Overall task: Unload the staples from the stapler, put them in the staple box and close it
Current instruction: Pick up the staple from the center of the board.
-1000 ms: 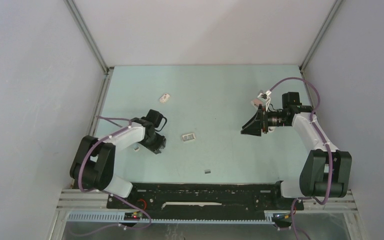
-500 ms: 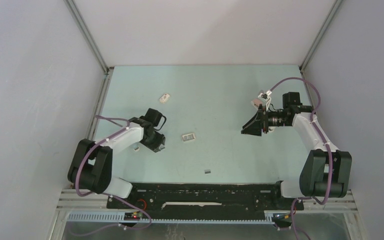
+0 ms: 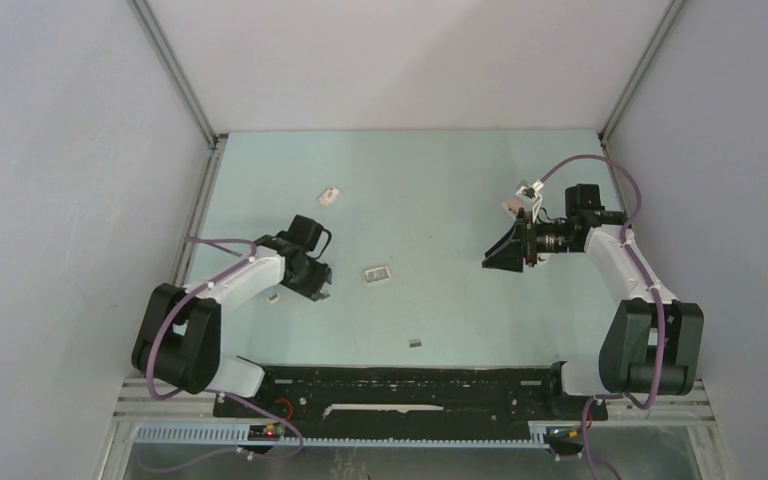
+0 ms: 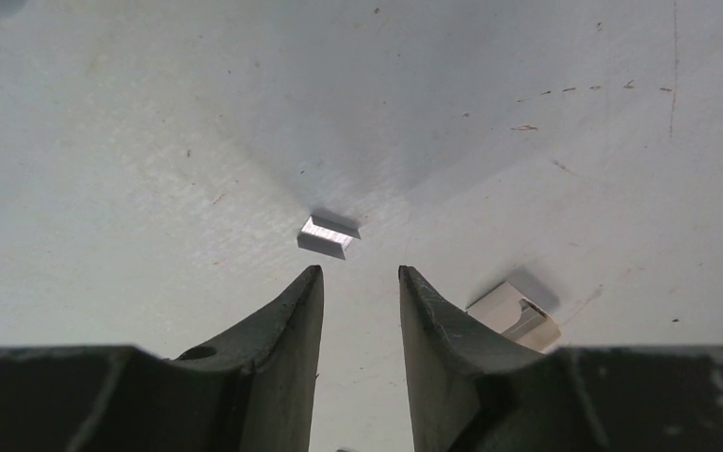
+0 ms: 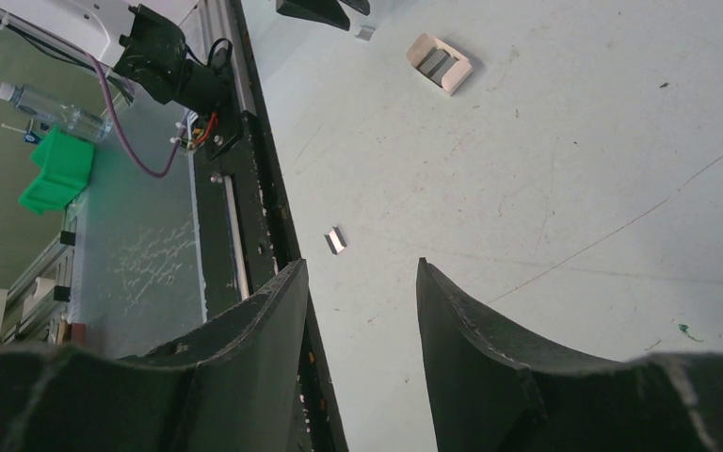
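- The job is looking partly done to me. The stapler (image 3: pixel 377 273) is lying opened up on the desk (image 3: pixel 440 180), roughly midway between the two arms. Grey strips seem to be sitting inside it, though it is too small for me to be sure.
- Some staples (image 4: pixel 328 235) are lying loose on the desk already. One short strip is resting just ahead of the left jaws, and another strip (image 3: pixel 415 342) is lying nearer the arm bases, well apart from the stapler.
- A small cream plastic piece (image 4: pixel 518 315) is lying just beside one finger of the left jaws, and I cannot tell what it is.
- The left jaws are hanging low over the desk, spread a little. They are gripping nothing and touching neither the strip nor the cream piece.
- The right jaws are hovering off to the right, spread somewhat wider. They are holding nothing and sitting well apart from the stapler.
- What is remaining, I am guessing, is getting out whatever strips are lying inside the stapler.
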Action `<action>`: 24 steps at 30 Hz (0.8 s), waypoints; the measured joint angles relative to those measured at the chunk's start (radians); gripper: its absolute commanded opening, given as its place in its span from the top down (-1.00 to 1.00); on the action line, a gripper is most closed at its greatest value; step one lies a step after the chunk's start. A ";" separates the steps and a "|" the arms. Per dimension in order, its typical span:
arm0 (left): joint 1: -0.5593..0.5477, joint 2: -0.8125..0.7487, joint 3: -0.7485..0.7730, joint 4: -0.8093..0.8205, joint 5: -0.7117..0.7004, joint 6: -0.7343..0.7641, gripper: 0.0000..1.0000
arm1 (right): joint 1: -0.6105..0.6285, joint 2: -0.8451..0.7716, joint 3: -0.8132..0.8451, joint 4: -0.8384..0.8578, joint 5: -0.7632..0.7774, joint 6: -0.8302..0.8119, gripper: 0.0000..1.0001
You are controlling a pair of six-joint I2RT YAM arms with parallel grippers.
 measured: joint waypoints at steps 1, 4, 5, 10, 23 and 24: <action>0.000 0.000 0.000 0.004 0.003 -0.011 0.17 | 0.000 0.000 0.000 0.000 0.000 -0.001 -0.11; 0.000 0.000 0.000 0.012 0.007 -0.031 0.17 | 0.000 0.000 0.000 0.000 0.000 -0.003 -0.11; 0.000 0.000 0.000 0.014 0.007 -0.035 0.16 | 0.000 0.000 0.000 0.000 0.000 -0.003 -0.11; 0.000 0.000 -0.027 0.032 0.012 -0.058 0.16 | 0.000 0.000 0.000 0.000 0.000 -0.005 -0.11; 0.000 0.004 -0.068 0.071 0.034 -0.067 0.16 | 0.000 0.000 0.000 0.000 0.000 -0.006 -0.11; 0.000 0.006 -0.068 0.073 0.034 -0.067 0.16 | 0.000 0.000 0.000 0.000 0.000 -0.005 -0.11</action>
